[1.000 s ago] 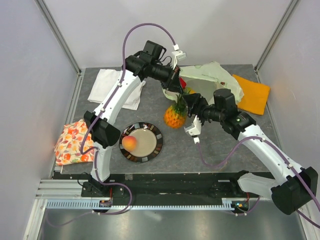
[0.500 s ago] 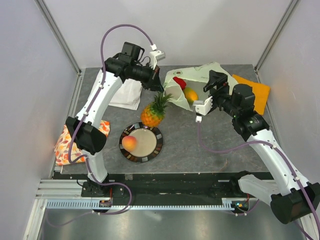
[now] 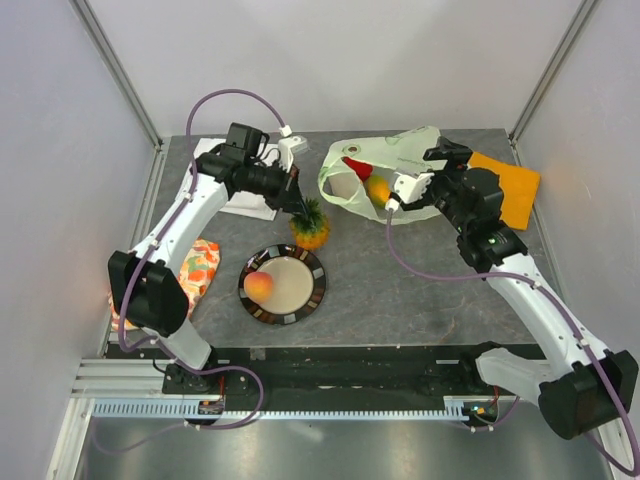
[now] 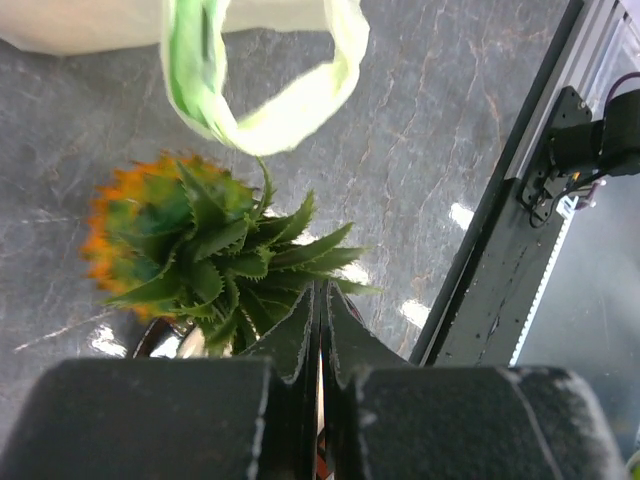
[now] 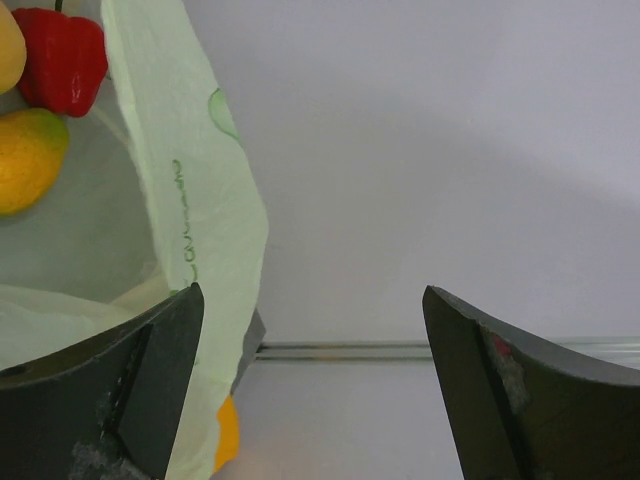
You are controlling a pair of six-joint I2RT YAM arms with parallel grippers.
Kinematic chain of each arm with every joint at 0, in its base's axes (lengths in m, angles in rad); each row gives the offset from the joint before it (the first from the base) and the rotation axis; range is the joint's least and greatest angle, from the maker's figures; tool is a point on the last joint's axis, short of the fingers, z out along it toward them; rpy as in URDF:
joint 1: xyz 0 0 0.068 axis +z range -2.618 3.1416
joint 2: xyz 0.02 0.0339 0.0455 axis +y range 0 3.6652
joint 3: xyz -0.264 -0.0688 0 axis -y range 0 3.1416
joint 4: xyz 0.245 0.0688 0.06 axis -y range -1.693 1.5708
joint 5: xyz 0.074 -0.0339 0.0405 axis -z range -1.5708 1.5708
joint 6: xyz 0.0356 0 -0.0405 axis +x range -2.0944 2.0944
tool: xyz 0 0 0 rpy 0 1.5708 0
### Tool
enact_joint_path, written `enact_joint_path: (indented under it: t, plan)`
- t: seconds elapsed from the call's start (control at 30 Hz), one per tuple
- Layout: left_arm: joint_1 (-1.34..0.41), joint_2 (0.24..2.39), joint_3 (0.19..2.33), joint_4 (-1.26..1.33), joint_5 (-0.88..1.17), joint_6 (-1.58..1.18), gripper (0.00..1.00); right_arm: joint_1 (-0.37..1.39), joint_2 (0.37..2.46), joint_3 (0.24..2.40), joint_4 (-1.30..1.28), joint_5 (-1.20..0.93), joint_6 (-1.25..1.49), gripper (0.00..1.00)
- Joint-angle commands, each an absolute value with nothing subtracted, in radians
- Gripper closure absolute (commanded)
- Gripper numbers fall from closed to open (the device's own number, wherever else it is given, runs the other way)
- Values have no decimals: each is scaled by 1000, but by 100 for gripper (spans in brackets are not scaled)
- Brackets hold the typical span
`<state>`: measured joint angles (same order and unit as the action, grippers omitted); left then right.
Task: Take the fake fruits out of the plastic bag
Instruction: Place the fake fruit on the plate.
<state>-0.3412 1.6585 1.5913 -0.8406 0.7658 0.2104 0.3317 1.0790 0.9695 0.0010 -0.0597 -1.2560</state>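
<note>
Pinches the green crown of the pineapple [image 4: 170, 240] in the left gripper [image 4: 320, 310], fingers pressed together on the leaves, the brown-orange body hanging below over the grey table [image 3: 420, 290]; cannot tell whether touching it. Hangs, in the top view, just beyond the far rim of the striped plate [image 3: 320, 292], with the peach [image 3: 259, 286] lying on the plate's left half. Shows, in the left wrist view, a pale-green handle loop of the plastic bag [image 4: 270, 110] just past the crown. Holds the right gripper [image 5: 312, 295] spread wide on nothing, its left finger just beside the bag's edge at the open mouth. Inside the bag, a glossy red piece [image 5: 60, 60] and a yellow-orange mango [image 5: 25, 155] close together, with a further yellow fruit cut off at the frame's corner. Farther out, an orange cloth [image 3: 510, 190] lying partly under the bag's right side, a white cloth [image 3: 250, 207] beneath the left arm, and a floral cloth [image 3: 203, 268] by the table's left edge.
</note>
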Motion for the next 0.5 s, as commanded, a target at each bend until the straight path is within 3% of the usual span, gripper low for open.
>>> enact_joint_path:
  t: [0.0, 0.27, 0.47]
  plan:
    - [-327, 1580, 1548, -724, 805, 216, 98, 330, 1150, 1014, 43, 37, -1146, 2]
    - [-305, 1513, 1493, -724, 782, 221, 98, 331, 1267, 1133, 2, 97, -860, 2]
    - [-287, 1477, 1433, -727, 761, 224, 98, 331, 1296, 1195, -201, 3, -617, 16]
